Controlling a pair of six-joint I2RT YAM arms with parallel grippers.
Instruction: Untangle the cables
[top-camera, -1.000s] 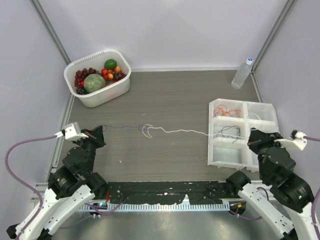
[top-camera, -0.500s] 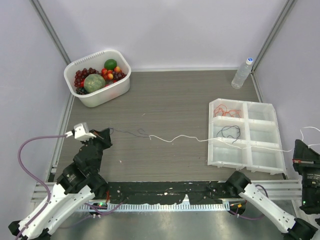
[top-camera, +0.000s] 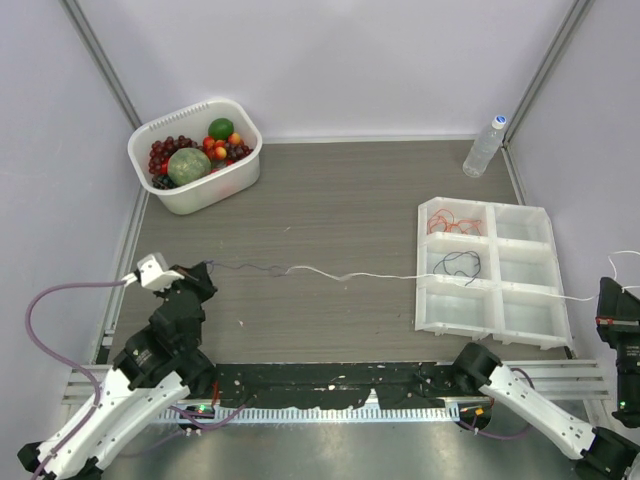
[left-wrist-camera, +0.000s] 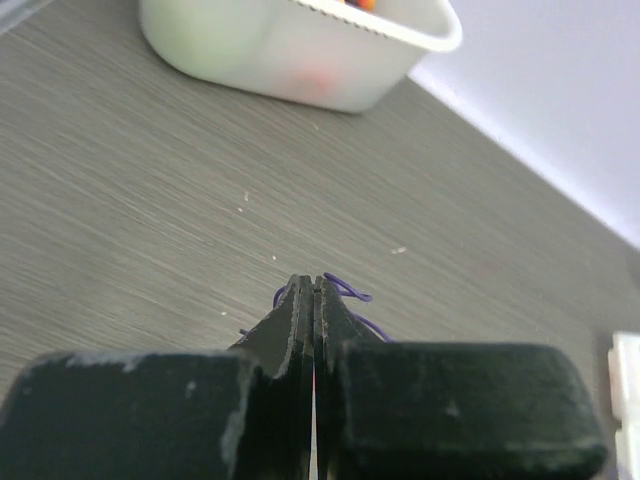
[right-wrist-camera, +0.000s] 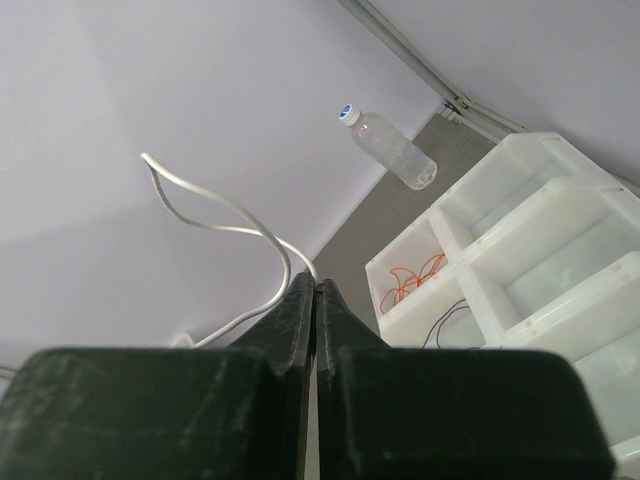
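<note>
A thin purplish cable (top-camera: 252, 267) and a white cable (top-camera: 380, 276) join near the table's middle and stretch between my grippers. My left gripper (top-camera: 205, 269) is shut on the purplish cable's left end; the purple strand (left-wrist-camera: 345, 292) loops out at its closed tips (left-wrist-camera: 314, 283). The white cable runs right over the white divided tray (top-camera: 540, 222) to my right gripper (top-camera: 612, 300), raised off the table's right edge. It is shut on the white cable (right-wrist-camera: 222, 215), which curls out from its tips (right-wrist-camera: 315, 283). An orange cable (top-camera: 452, 223) and a dark cable (top-camera: 459, 264) lie in separate tray compartments.
A white tub of fruit (top-camera: 195, 153) stands at the back left. A plastic water bottle (top-camera: 485, 145) stands at the back right, beyond the tray. Grey walls close in both sides.
The left gripper has pulled back left and the right arm has drawn further right. The joined purplish and white cables have straightened from a slack wave into a nearly taut line.
</note>
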